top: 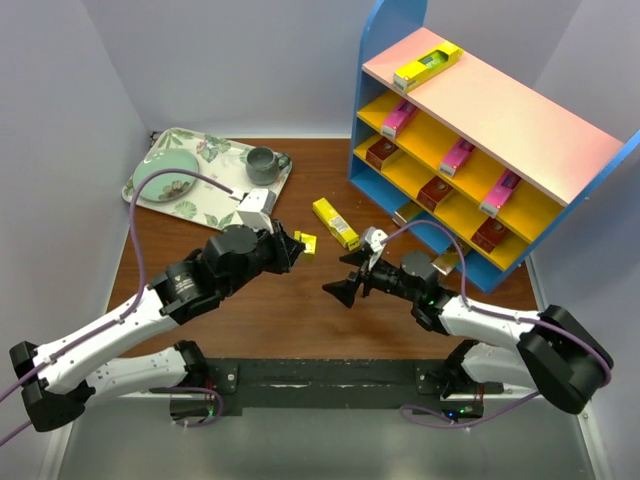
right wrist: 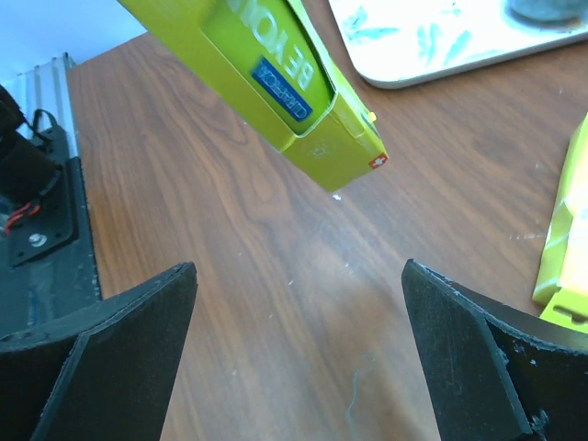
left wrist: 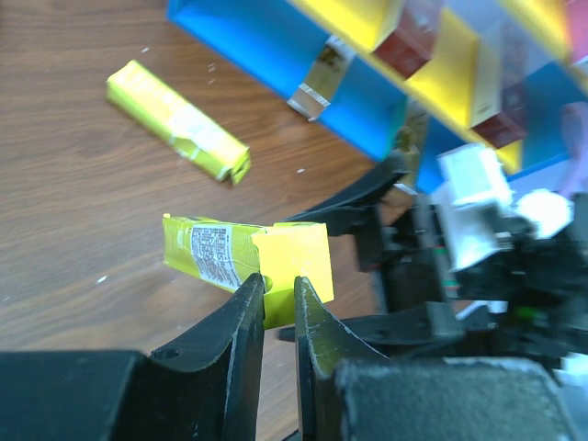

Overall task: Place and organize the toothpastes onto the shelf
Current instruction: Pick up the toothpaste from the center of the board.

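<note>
My left gripper (top: 296,246) is shut on the end flap of a yellow toothpaste carton (top: 306,243) and holds it above the table; the left wrist view shows its jaws (left wrist: 278,289) pinching that carton (left wrist: 220,255). My right gripper (top: 347,284) is open and empty, facing the held carton (right wrist: 276,83), with its jaws (right wrist: 299,266) spread wide over bare wood. A second yellow carton (top: 335,222) lies on the table. The blue shelf (top: 378,60) holds a yellow carton (top: 428,64) on its pink top, plus pink (top: 458,155) and dark red (top: 437,190) cartons on the yellow boards.
A floral tray (top: 215,200) with a green plate (top: 165,176) and a grey cup (top: 262,164) sits at the back left. Grey walls close in on the left and behind. Two cartons (top: 408,212) stick out of the shelf's bottom tier.
</note>
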`<state>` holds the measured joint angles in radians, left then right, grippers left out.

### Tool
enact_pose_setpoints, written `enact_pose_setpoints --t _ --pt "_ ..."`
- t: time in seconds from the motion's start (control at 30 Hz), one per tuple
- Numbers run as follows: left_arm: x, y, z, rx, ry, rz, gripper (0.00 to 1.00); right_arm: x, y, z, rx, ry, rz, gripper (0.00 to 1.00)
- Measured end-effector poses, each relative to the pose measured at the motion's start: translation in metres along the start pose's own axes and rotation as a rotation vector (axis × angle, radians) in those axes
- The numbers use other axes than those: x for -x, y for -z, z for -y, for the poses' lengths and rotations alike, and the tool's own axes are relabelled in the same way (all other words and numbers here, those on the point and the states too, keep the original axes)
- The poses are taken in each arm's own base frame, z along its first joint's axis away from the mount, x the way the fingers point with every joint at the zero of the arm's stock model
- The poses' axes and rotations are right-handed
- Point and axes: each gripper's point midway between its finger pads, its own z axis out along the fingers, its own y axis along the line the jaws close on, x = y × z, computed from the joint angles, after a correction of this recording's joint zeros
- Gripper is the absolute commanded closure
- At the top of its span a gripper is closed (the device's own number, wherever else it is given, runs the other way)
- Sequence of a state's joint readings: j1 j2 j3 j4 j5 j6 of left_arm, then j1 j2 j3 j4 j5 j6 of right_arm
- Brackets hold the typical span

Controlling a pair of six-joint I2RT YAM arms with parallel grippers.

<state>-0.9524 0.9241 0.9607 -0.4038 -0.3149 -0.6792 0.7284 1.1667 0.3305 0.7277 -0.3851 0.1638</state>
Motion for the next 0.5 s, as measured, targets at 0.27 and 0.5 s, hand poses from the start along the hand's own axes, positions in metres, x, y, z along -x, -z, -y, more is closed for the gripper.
enact_pose_setpoints --t 0.27,0.5 --pt "0.015 0.008 0.020 -0.089 0.046 0.031 1.00 -0.003 -0.018 0.009 0.008 0.061 0.042 0.02" --pt "0.012 0.008 0.026 -0.116 0.066 0.013 1.00 0.027 -0.035 0.013 0.017 0.121 0.127 0.02"
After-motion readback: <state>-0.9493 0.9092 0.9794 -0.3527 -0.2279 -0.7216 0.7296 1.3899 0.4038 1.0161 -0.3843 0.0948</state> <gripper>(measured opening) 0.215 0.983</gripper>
